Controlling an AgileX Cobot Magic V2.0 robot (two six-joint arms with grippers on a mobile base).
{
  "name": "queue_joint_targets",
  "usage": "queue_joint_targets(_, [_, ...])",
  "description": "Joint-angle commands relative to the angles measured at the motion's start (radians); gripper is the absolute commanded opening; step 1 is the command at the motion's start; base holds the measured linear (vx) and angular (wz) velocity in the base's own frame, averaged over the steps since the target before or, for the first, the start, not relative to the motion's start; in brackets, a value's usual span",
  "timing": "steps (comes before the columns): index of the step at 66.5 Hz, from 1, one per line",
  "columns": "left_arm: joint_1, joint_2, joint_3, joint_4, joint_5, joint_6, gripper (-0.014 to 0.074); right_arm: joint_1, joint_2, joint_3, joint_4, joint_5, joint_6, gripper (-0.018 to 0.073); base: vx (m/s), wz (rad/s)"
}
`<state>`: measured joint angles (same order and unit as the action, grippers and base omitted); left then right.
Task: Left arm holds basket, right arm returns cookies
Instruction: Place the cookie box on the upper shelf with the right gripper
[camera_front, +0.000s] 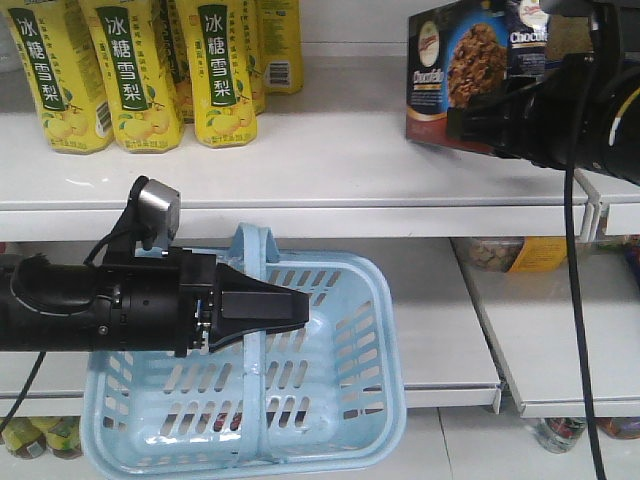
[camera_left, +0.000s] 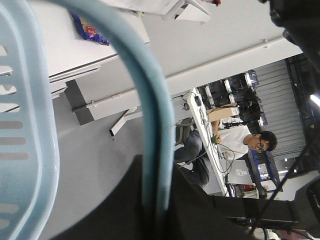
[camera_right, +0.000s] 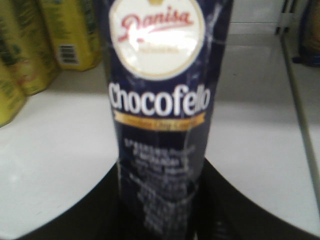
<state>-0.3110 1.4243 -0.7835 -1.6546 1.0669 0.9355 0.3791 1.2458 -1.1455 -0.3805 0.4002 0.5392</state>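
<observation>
The light blue basket (camera_front: 340, 400) hangs in front of the lower shelf by its arched handle (camera_front: 250, 250). My left gripper (camera_front: 285, 308) is shut on that handle. In the left wrist view the handle (camera_left: 156, 130) runs down between the two black jaws of the left gripper (camera_left: 157, 210), with the basket's slotted side (camera_left: 25, 145) at left. My right gripper (camera_front: 472, 115) is shut on the cookies (camera_front: 455, 70), a dark navy Chocofello box held tilted just above the upper shelf. The right wrist view shows the box (camera_right: 160, 100) upright between the jaws of the right gripper (camera_right: 160, 212).
Yellow drink cartons (camera_front: 130, 80) stand at the upper shelf's back left (camera_right: 30, 50). The white upper shelf (camera_front: 300, 170) is bare between them and the box. A second Choco mark is on the box's narrow side. Clear biscuit packs (camera_front: 500, 255) lie on the lower shelf. A seated person (camera_left: 250, 142) is far off.
</observation>
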Motion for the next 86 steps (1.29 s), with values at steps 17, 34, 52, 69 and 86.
queue_joint_targets(17, [-0.004, -0.034, -0.035, -0.116, 0.056, 0.012, -0.0006, -0.091, 0.092, -0.035, -0.127, -0.118, 0.035, 0.013, 0.0, 0.0])
queue_joint_targets(34, [-0.004, -0.034, -0.035, -0.116, 0.056, 0.012, -0.0006, -0.091, 0.127, -0.035, -0.127, -0.167, 0.007, 0.0281, 0.0, 0.0])
queue_joint_targets(52, [-0.004, -0.034, -0.035, -0.116, 0.056, 0.012, -0.0006, -0.091, 0.104, -0.035, -0.127, -0.159, 0.008, 0.0557, 0.0, 0.0])
queue_joint_targets(69, [-0.004, -0.034, -0.035, -0.116, 0.056, 0.012, -0.0006, -0.091, 0.043, -0.035, -0.127, -0.09, 0.008, 0.0609, 0.0, 0.0])
queue_joint_targets(86, [-0.004, -0.034, -0.035, -0.116, 0.056, 0.012, -0.0006, -0.09, -0.067, 0.013, -0.127, -0.081, 0.007, 0.055, 0.0, 0.0])
